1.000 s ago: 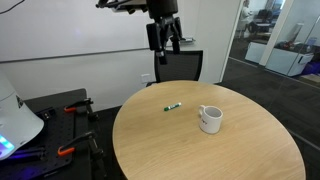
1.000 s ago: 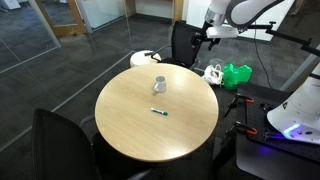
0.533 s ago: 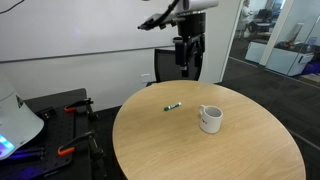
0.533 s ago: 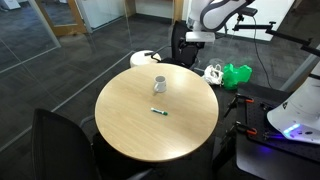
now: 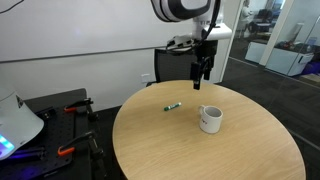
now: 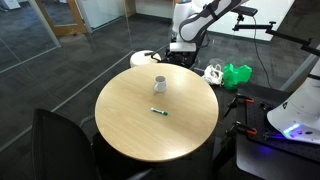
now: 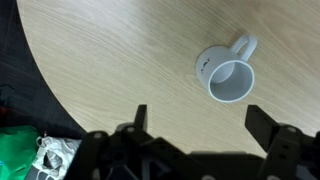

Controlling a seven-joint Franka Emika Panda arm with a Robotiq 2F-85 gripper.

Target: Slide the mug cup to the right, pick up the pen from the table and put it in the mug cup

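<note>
The short, thin green marker-like pen (image 5: 173, 105) lies flat on the round light wood-grain table (image 5: 170, 150), in from its edge. Apart from it, the small white mug cup (image 5: 210, 119) stands upright, nearer the edge on the arm's side. The tool (image 5: 203, 72) hangs above the mug cup, spread wide and empty. It should probably descend beside the wall, stay low and push steadily, so the mug cup slides without tipping.

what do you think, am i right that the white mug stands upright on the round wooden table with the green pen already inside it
Not quite. The white mug does stand upright on the round wooden table, but it is empty, as the wrist view shows. The green pen lies on the tabletop apart from the mug, seen in an exterior view.
</note>
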